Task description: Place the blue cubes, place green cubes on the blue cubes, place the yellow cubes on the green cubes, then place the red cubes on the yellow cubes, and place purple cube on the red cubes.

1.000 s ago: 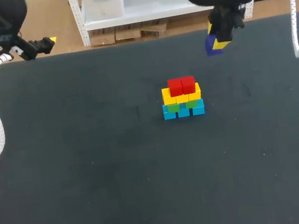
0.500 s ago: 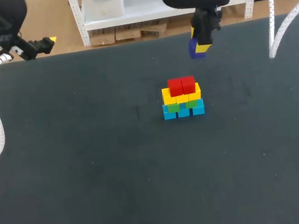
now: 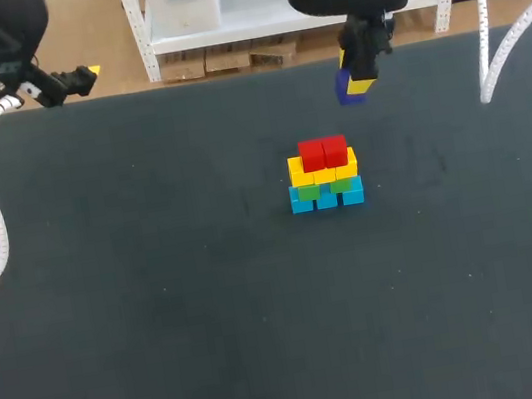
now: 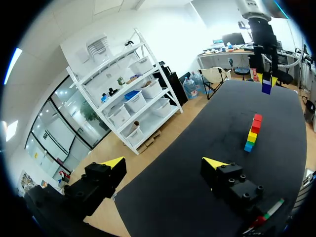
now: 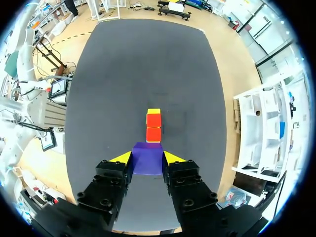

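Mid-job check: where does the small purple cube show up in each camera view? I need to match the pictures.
Head view: the small purple cube is held in the right gripper, beyond and slightly right of the red cubes.
Left wrist view: the cube is far ahead, hanging under the right arm, higher than the red cubes.
Right wrist view: the cube is between this gripper's own fingers.
Shared landmark: the red cubes.
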{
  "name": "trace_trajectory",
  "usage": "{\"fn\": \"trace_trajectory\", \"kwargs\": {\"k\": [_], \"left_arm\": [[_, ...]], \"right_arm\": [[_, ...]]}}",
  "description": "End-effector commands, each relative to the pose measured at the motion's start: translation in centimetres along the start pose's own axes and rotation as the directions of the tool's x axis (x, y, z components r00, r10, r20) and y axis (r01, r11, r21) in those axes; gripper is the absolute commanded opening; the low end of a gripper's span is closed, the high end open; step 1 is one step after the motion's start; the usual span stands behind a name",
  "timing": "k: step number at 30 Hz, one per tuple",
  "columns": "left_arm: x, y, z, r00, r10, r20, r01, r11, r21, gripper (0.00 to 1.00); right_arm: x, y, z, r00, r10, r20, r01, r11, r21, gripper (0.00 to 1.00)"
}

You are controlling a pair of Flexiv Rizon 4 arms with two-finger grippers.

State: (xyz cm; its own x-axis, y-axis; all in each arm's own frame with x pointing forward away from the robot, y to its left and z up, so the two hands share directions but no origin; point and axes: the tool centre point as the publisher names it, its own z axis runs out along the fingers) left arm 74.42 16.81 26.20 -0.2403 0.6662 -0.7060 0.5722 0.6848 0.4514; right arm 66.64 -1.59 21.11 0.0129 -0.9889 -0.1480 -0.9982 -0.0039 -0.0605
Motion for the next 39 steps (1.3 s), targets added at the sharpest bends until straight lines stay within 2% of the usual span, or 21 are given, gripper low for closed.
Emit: {"fn": "trace_trajectory", "kwargs": {"k": [1,3,12,23,28,32,39], "left_arm": [[0.1,0.1,0.1,1.000,0.001,0.004,-0.001,1.000,0.005,1.00],[0.1,0.1,0.1,1.000,0.001,0.004,-0.001,1.000,0.005,1.00],[0.1,0.1,0.1,1.000,0.001,0.004,-0.001,1.000,0.005,1.00],[0.1,0.1,0.1,1.000,0.001,0.004,-0.001,1.000,0.005,1.00],[0.1,0.1,0.1,1.000,0.001,0.004,-0.001,1.000,0.005,1.00],[0.1,0.1,0.1,1.000,0.001,0.004,-0.001,1.000,0.005,1.00],[0.1,0.1,0.1,1.000,0.001,0.004,-0.001,1.000,0.005,1.00]], "right_arm": [[0.1,0.2,0.0,1.000,0.001,0.002,-0.001,1.000,0.005,0.00],[0.0,0.2,0.1,1.000,-0.007,0.001,0.007,1.000,-0.001,0.00],[-0.6,0.1,0.6,0.998,-0.053,0.014,0.054,0.992,-0.118,0.00],[-2.4,-1.3,1.4,0.995,-0.084,0.045,0.092,0.961,-0.260,0.00],[-2.6,-1.5,1.5,0.996,-0.087,0.026,0.091,0.957,-0.275,0.00],[-2.7,-0.9,1.7,0.995,-0.098,-0.023,0.087,0.952,-0.294,0.00],[-3.0,1.2,2.6,0.997,-0.074,-0.037,0.058,0.946,-0.320,0.00]]}}
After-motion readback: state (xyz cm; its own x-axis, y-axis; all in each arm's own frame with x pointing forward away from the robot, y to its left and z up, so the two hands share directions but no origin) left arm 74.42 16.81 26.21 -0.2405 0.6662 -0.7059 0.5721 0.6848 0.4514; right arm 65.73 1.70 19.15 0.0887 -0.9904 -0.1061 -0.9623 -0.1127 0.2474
